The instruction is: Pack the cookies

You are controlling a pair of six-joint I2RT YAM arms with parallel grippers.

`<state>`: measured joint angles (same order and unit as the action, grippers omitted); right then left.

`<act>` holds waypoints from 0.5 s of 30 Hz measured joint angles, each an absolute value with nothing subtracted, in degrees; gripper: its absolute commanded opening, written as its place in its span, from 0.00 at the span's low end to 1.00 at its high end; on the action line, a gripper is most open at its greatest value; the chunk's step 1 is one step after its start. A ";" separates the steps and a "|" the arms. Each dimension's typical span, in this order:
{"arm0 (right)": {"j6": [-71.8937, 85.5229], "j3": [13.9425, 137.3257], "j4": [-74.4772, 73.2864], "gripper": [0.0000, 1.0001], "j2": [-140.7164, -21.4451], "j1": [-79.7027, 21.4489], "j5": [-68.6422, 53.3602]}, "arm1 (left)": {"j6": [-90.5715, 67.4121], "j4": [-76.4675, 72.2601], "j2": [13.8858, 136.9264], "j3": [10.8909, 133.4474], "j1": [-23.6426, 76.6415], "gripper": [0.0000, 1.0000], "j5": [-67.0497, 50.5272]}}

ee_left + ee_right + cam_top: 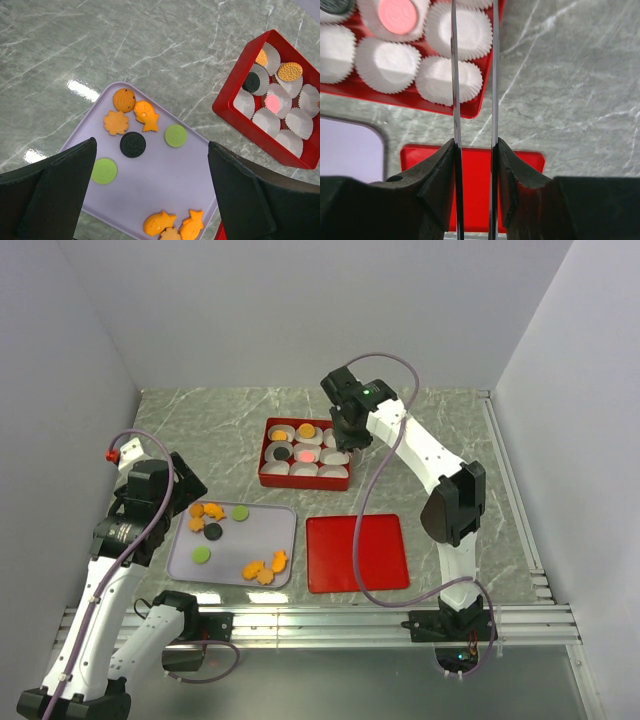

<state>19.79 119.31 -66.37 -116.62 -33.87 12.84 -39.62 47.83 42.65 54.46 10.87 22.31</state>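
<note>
Several cookies lie on a lavender tray [282, 540]: orange ones [116, 122], a black disc [133, 144] and green discs [175, 135]. More orange cookies [172, 223] sit at its near edge. A red box [266, 472] holds white paper cups, some with an orange cookie [290, 71], a black one [251, 81] and a pink one [397, 15]. My left gripper [152, 192] is open and empty above the tray. My right gripper [345, 435] hovers over the box's far right corner, its thin blades [454, 75] a narrow gap apart with nothing seen between them. The blade tips are out of view.
A flat red lid [357, 552] lies right of the tray, near the table's front edge. White walls close in the grey marble table on three sides. A metal rail runs along the front edge.
</note>
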 measured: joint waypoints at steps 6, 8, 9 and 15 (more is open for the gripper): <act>19.86 118.02 -65.76 0.51 -117.32 -33.85 12.86 | -39.64 47.83 43.03 54.46 10.87 0.99 22.28; 19.73 118.04 -65.49 0.53 -117.75 -33.80 12.88 | -39.62 47.83 43.00 54.46 10.87 0.99 22.28; 19.73 118.04 -65.39 0.53 -118.02 -33.78 12.93 | -39.62 47.83 43.00 54.46 10.87 0.99 22.28; 19.64 118.19 -65.01 0.55 -118.61 -33.30 12.91 | -39.64 47.83 43.03 54.46 10.87 0.99 22.28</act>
